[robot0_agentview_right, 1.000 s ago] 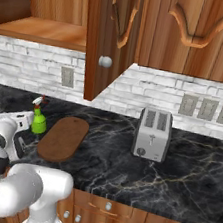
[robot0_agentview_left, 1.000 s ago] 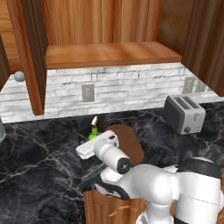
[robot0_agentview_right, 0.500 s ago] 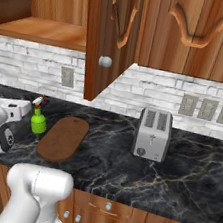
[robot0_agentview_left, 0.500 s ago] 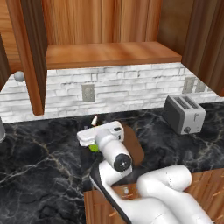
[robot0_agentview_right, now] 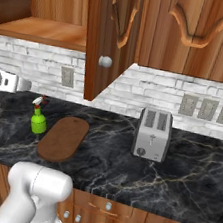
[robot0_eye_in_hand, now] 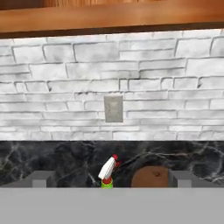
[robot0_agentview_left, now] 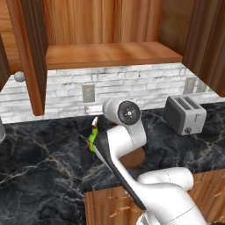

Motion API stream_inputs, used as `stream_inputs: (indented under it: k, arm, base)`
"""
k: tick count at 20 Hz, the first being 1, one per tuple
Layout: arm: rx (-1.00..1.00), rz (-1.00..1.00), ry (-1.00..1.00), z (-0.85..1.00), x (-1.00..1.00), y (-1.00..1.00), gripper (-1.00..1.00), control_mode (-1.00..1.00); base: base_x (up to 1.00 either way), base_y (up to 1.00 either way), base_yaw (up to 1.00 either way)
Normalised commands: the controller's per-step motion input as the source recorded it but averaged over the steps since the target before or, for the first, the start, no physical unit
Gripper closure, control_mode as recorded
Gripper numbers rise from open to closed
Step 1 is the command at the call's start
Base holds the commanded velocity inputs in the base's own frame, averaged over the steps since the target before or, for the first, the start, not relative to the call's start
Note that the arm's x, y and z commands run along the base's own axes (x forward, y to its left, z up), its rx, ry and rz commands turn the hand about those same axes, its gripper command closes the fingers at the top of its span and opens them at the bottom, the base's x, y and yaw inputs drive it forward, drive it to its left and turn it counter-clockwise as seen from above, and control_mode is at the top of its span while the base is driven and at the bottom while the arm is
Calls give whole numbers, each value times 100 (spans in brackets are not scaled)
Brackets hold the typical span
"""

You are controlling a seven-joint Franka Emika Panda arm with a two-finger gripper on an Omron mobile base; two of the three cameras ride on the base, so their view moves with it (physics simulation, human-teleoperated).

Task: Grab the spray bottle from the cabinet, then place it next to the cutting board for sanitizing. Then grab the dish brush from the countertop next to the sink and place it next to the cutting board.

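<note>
A small bright green spray bottle (robot0_agentview_right: 39,121) with a white-and-red nozzle stands upright on the glossy black marble countertop (robot0_agentview_right: 186,167), just beside the left end of the flat, dark brown oval cutting board (robot0_agentview_right: 63,137). The open reddish-brown wall cabinet (robot0_agentview_left: 110,55) above it holds a bare wooden shelf. By the look of things, the first half of the job is done: bottle out of the cabinet and set next to the board.

The white arm's two-finger gripper (robot0_eye_in_hand: 112,179) is raised above the counter and aimed at the white brick backsplash (robot0_eye_in_hand: 144,78) with its grey wall outlet (robot0_eye_in_hand: 113,108). In the hand view the two grey finger tips sit wide apart at the bottom, with the bottle's nozzle (robot0_eye_in_hand: 107,169) and the rounded end of the board (robot0_eye_in_hand: 151,176) visible between and beyond them; nothing is held in the fingers. The bottle is standing free, apart from the hand.

A silver two-slot toaster (robot0_agentview_right: 153,134) sits on the counter well to the right of the board.

What remains, judging from the task, is the whole second half: finding the dish brush near the sink, picking it up and carrying it back to the board. Neither brush nor sink can be made out from here, so the base will probably need to reposition first.
</note>
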Motion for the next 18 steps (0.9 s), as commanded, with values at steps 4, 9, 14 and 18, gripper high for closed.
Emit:
stream_inputs:
  k: [4, 9, 14, 18]
  arm:
    - [2, -9, 35, 8, -43, -57, -100, -100]
    - [0, -1, 9, -44, -28, -36, -100, -100]
    - [0, 0, 3, -43, -3, -61, -100, -100]
    - [0, 3, 1, -28, -40, -34, -100, -100]
  base:
    - [0, 0, 0]
    - [0, 0, 0]
    - [0, 0, 0]
    - [0, 0, 0]
